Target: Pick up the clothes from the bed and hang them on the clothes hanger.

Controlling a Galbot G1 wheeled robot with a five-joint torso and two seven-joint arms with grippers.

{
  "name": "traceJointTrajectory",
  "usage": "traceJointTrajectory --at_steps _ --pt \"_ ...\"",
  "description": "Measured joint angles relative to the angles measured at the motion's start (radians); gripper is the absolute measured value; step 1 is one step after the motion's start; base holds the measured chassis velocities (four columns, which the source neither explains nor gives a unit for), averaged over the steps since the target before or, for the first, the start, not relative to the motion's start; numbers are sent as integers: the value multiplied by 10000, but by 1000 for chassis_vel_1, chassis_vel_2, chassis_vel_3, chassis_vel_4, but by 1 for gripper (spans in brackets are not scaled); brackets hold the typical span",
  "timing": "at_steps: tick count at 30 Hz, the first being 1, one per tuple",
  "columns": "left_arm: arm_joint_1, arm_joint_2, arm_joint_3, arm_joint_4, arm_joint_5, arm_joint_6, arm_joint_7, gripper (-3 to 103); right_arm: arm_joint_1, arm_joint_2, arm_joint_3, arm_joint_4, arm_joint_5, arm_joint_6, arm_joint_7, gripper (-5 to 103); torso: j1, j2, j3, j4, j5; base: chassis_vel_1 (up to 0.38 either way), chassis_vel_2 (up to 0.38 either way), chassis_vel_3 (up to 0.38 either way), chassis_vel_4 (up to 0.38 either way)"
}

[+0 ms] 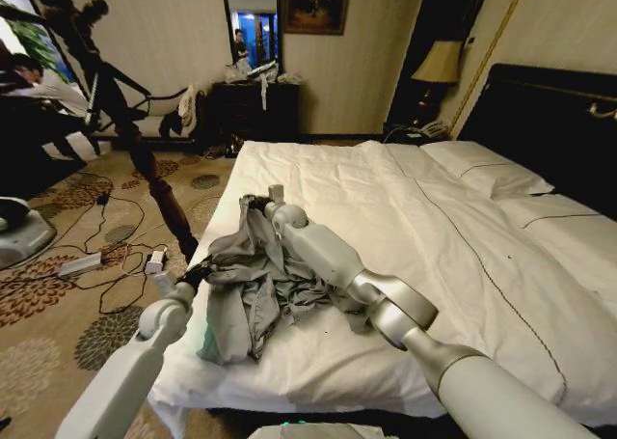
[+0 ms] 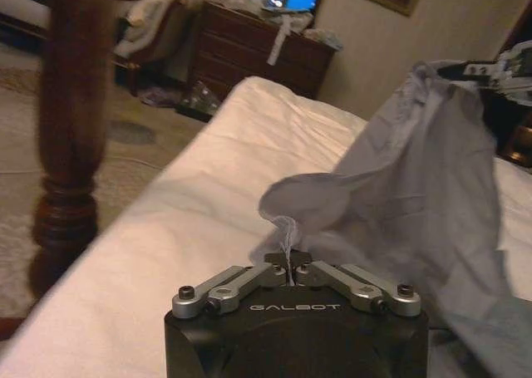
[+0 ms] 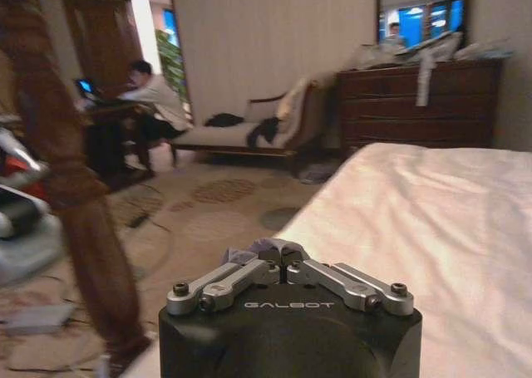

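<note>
Nearest the head camera, the right arm reaches out over the white bed (image 1: 453, 236), its forearm crossing the duvet toward the foot-side edge. The bed itself is the biggest thing here, very wide, with pillows along the dark headboard (image 1: 549, 121) at the far right. A dark wooden post (image 1: 145, 159) stands on the patterned carpet just off the bed's left edge.

The grey shirt (image 1: 253, 285) lies bunched near that left edge, close to the bed's near corner, partly lifted off the duvet. The right gripper (image 1: 258, 204) holds one end of it up; in the right wrist view the right gripper's jaws are drawn together on a small fold of grey cloth at their tips. The left gripper (image 1: 198, 271) sits at the bed's edge, and in the left wrist view its jaws are pinched on a thin twist of the shirt (image 2: 416, 179), the rest draping up toward the other gripper.

The dark wooden post is the clothes hanger, and I judge the step in hand to be lifting and spreading the garment. To do it well, both pinches look slight, so the arms should rise together and slowly, keeping the cloth slack rather than tugging it apart. The left hold looks the weaker one. The post stands near the left arm, so the lift is best kept over the bed, clear of it.
</note>
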Motion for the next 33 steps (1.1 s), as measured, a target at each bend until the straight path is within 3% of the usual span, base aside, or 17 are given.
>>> traceJointTrajectory --at_steps 3,8,10,11,13,15,16,17,19,21,23,27,30,33 --pt "-80 -52 70 102 -26 2 -1 0 65 39 9 -588 -519 -85 -22 -2 2 0 1 4 2 0 0 0 0" --pt "-324 -190 337 285 -29 13 -3 0 41 44 88 -1109 -322 -111 -203 19 -1 0 1 14 2 0 0 0 0" --pt "-332 -277 409 327 -23 22 45 0 171 17 603 -1694 -124 -248 83 36 0 0 1 6 2 0 0 0 0" --pt "-332 -277 409 327 -23 22 45 0 171 17 603 -1694 -124 -248 83 36 0 0 1 6 2 0 0 0 0" --pt "-256 -262 324 338 -22 22 130 0 141 7 805 -1646 44 -314 274 46 0 0 1 8 1 0 0 0 0" --pt "-189 -237 221 372 -22 19 210 0 -76 2 978 -1041 810 -606 571 57 0 0 0 8 2 0 0 0 0" --pt "-189 -237 221 372 -22 19 210 0 -76 2 978 -1041 810 -606 571 57 0 0 0 8 2 0 0 0 0" --pt "-163 -232 186 384 -23 19 233 0 -221 -12 1021 -665 1232 -790 715 57 0 0 0 12 2 0 0 0 0" --pt "-105 -222 95 385 -31 9 266 0 -720 -441 1100 613 2552 -1381 1152 68 -1 0 -1 26 1 0 0 0 0" --pt "-42 -214 28 369 -40 3 266 0 -1344 -1095 1272 1881 3746 -1919 1440 79 -2 1 -2 6 1 0 0 0 0" --pt "-20 -206 8 350 -42 3 267 0 -1675 -1287 1366 2301 3973 -2023 1487 79 -3 0 -3 0 2 0 0 0 0" --pt "146 -100 -75 276 -53 2 255 0 -3051 -1595 1902 3058 3966 -2159 1480 98 -2 0 -1 8 3 0 0 0 0" --pt "182 -57 -80 249 -55 1 220 0 -3516 -1679 2092 3109 3892 -2178 1376 100 -3 0 -2 19 3 0 0 0 0" --pt "198 -10 -79 192 -63 1 178 0 -3955 -1751 2318 3021 3464 -2173 1109 100 -3 0 -1 5 3 0 0 0 0"
